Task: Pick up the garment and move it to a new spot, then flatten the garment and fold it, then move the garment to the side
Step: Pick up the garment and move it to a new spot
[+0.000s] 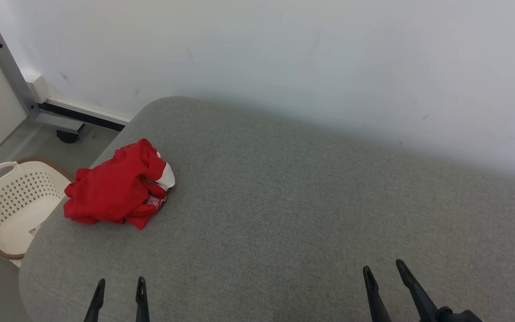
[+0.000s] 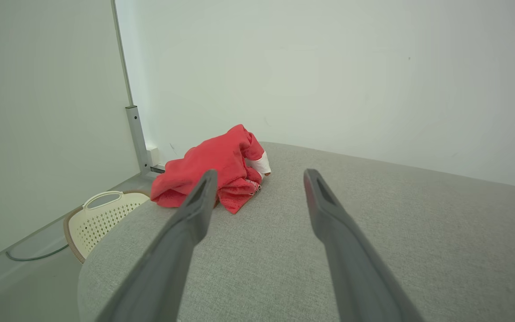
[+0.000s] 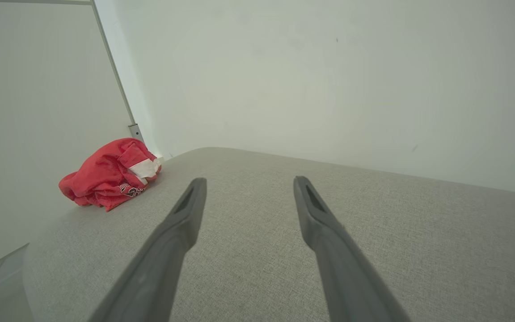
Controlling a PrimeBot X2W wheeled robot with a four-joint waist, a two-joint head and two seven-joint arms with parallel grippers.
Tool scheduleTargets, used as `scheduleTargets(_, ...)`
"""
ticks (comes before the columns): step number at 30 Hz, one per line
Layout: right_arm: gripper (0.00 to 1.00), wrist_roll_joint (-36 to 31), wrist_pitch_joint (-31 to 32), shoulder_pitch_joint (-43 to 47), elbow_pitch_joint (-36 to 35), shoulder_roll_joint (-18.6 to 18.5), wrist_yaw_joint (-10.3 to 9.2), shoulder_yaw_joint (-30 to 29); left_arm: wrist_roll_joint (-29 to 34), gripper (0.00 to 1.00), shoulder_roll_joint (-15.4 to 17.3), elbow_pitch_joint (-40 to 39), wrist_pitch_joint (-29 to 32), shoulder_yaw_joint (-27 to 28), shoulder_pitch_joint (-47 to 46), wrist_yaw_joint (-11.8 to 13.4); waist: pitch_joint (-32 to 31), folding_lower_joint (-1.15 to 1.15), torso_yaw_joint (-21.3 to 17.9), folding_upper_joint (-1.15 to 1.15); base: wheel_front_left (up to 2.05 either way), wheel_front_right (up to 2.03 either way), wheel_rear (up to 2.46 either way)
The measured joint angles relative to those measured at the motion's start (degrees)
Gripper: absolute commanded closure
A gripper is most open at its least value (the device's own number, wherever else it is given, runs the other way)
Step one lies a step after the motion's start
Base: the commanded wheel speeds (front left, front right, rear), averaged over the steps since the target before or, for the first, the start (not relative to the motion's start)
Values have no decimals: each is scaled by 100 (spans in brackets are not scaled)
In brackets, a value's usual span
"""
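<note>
A red garment (image 1: 116, 188) with a white patch lies crumpled in a heap near the left edge of the grey padded surface (image 1: 306, 201). My left gripper (image 1: 121, 284) stands open at the lower left, well short of the heap, nothing between its fingers. In the left wrist view the garment (image 2: 213, 170) sits ahead and left of the open left gripper (image 2: 259, 176). At the lower right my right gripper (image 1: 385, 268) is open and empty. The right wrist view has the garment (image 3: 107, 176) far off to the left of the open right gripper (image 3: 248, 181).
A cream perforated basket (image 1: 14, 205) stands on the floor beside the surface's left edge. A white wall (image 1: 329, 58) runs along the back. A grey metal post (image 1: 9, 67) with a caster foot stands in the far left corner.
</note>
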Motion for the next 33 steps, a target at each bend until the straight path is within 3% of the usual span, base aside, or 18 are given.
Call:
scheduleTargets(19,0,21,1,3,22,-75,0,-8,41,0,5,25,0,9,-201,-22,143,0,83,0,0,0,0)
scheduleTargets(27,0,-20,0,-154,32,-367,0,79,248,0,271,550,-2,167,-1862,-246,431,0,90,0,0,0,0)
scheduleTargets(33,0,-48,0,-464,30,-686,0,167,-9,0,485,1906,97,400,-3424,-343,837,1,-13,0,0,0,0)
